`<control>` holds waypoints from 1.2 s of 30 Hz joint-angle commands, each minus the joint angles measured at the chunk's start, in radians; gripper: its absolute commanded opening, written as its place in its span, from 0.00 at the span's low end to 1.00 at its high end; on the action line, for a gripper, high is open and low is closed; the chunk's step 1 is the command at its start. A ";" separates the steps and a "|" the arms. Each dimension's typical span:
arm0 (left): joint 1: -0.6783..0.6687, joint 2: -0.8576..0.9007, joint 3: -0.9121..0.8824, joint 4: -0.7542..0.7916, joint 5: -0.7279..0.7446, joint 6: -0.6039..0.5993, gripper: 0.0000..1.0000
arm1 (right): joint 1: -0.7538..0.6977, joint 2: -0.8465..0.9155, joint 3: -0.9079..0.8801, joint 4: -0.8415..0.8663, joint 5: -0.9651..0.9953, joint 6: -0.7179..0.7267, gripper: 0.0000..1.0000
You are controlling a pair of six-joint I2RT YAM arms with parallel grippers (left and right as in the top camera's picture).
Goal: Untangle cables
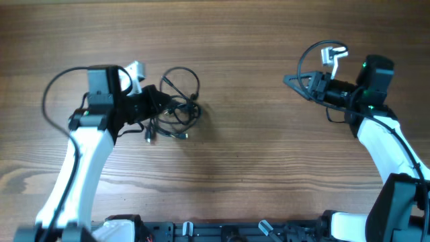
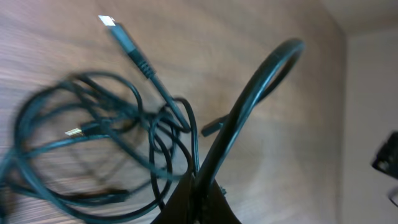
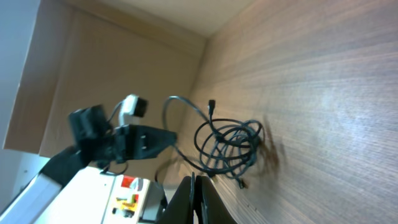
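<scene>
Overhead, the cables hang as one knotted heap above the table, with the left gripper at the heap's edge and the right gripper well apart. The left wrist view shows the left fingers pressed together, apparently pinching a strand. The right wrist view shows the right fingers pressed together on nothing, so the untangling looks barely begun, and the next move calls for the right arm to reach over and take a second loop.

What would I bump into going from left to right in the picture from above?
White left robot arm → tangled bundle of thin black cables → bare brown wooden table → black fingers of the right arm → white right robot arm.
</scene>
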State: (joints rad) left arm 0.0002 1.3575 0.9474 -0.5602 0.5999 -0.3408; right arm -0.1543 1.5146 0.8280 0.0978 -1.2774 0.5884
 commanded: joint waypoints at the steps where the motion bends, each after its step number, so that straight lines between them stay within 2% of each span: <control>1: -0.003 0.088 0.008 0.031 0.211 0.050 0.04 | 0.053 0.002 -0.018 -0.052 0.001 -0.096 0.06; 4: -0.017 0.097 0.008 0.068 0.222 0.049 0.04 | 0.140 0.002 -0.024 -0.085 0.001 -0.174 0.11; 9: -0.052 0.097 0.008 0.079 0.222 0.050 0.04 | 0.247 0.002 -0.024 -0.108 0.031 -0.193 0.15; 12: -0.064 0.095 0.008 0.109 0.223 0.045 0.04 | 0.319 0.002 -0.024 -0.185 0.116 -0.193 0.28; 13: -0.061 0.093 0.008 0.129 0.237 0.033 0.04 | 0.344 0.002 -0.024 -0.216 0.163 -0.192 0.36; 16: -0.031 0.083 0.008 0.205 0.348 -0.042 0.04 | 0.428 0.002 -0.024 -0.287 0.322 -0.163 0.39; 20: 0.014 0.082 0.008 0.242 0.416 -0.171 0.04 | 0.510 0.002 -0.024 -0.272 0.408 -0.130 0.41; 24: 0.058 0.082 0.008 0.243 0.653 -0.173 0.04 | 0.535 0.002 -0.024 -0.238 0.520 -0.013 0.44; 29: 0.090 0.082 0.008 0.243 0.864 -0.172 0.04 | 0.537 0.002 -0.024 -0.179 0.522 0.043 0.52; 36: 0.090 0.083 0.008 0.242 0.822 -0.154 0.04 | 0.538 0.002 -0.024 -0.177 0.340 0.051 0.55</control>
State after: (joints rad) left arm 0.0872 1.4578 0.9470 -0.3206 1.3857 -0.4995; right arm 0.3771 1.5146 0.8078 -0.0845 -0.8261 0.6209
